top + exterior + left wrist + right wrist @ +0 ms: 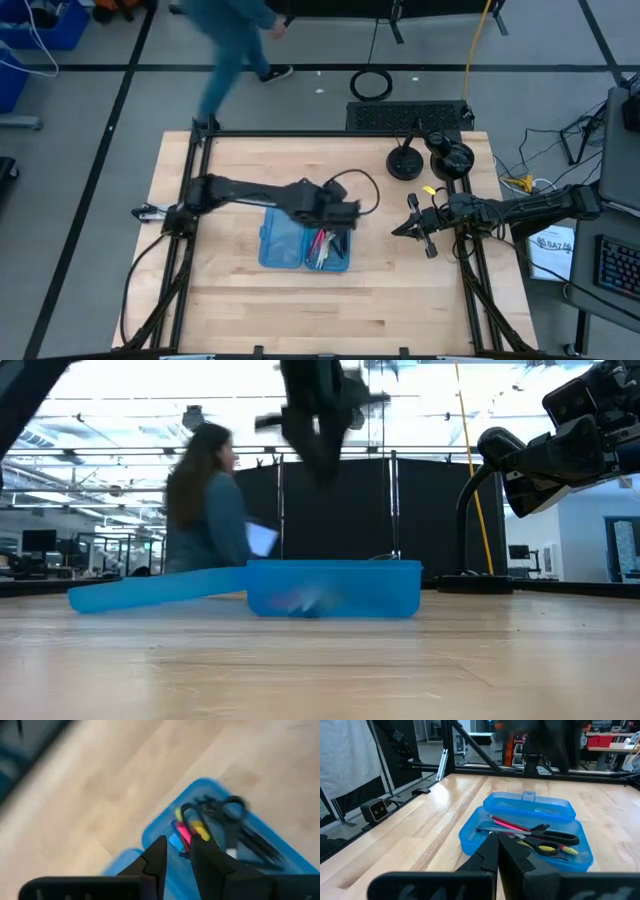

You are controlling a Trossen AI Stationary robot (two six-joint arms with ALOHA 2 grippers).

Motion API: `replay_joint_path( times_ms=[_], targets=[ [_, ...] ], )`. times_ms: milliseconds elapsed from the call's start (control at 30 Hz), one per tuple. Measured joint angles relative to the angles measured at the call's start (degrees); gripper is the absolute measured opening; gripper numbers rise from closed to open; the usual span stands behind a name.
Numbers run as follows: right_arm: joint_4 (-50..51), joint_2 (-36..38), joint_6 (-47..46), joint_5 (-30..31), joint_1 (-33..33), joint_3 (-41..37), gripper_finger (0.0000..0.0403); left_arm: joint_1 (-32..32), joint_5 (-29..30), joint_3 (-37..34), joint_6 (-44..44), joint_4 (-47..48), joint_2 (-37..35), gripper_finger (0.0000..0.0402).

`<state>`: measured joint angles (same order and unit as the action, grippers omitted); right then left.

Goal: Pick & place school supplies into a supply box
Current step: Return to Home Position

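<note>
table (250, 310): bare wood on all sides of the supply box (280, 245), which lies open near the middle, lid half flat beside the filled half. a person (235, 40) walks past beyond the far edge, off the table.

left gripper (347, 212): hovers above the filled half, near its far end. claw released, narrow gap between the fingers, nothing in it.

right gripper (405, 226): parked near the right edge, well apart from the box, claw clenched on nothing.

contents: scissors (552, 837) and the pens (507, 825) lie inside the filled half, below its rim as far as the low view shows.

judgement: packing looks done; the step in hand is the retreat. lift straight up first, then swing back toward the left edge, so the fingers clear the box wall and do not drag the lid.

room: open board to the left and front. the only clutter is two black round bases (405, 163) at the far right, out of the left arm's way.
</note>
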<state>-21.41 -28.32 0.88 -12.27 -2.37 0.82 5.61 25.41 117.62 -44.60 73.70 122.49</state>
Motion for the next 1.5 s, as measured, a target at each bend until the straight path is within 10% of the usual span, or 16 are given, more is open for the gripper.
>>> replay_joint_path(
  times_ms=[233,533,933,1267,1500],
  targets=[
    [-1.56,0.0,-1.87,-0.04,0.02,0.02,0.0,7.6,6.16,-0.41,30.96,-5.28,-14.7,0.0041],
    [-6.29,0.0,-3.24,-2.85,0.02,0.02,0.0,8.21,-8.88,-18.36,63.12,-27.06,-39.28,0.0004],
    [-13.74,0.02,-4.78,-4.48,0.47,0.04,0.0,-4.0,-21.26,-72.33,56.74,-65.35,-78.07,0.0002],
    [-13.11,0.04,-6.22,-3.84,1.68,0.04,0.0,5.45,-9.56,-96.38,53.14,-74.89,-96.13,0.0001],
    [-13.54,0.04,-3.24,3.36,1.72,0.04,0.0,5.51,-13.01,-111.01,56.3,-88.55,-100.4,0.0001]
  ],
)
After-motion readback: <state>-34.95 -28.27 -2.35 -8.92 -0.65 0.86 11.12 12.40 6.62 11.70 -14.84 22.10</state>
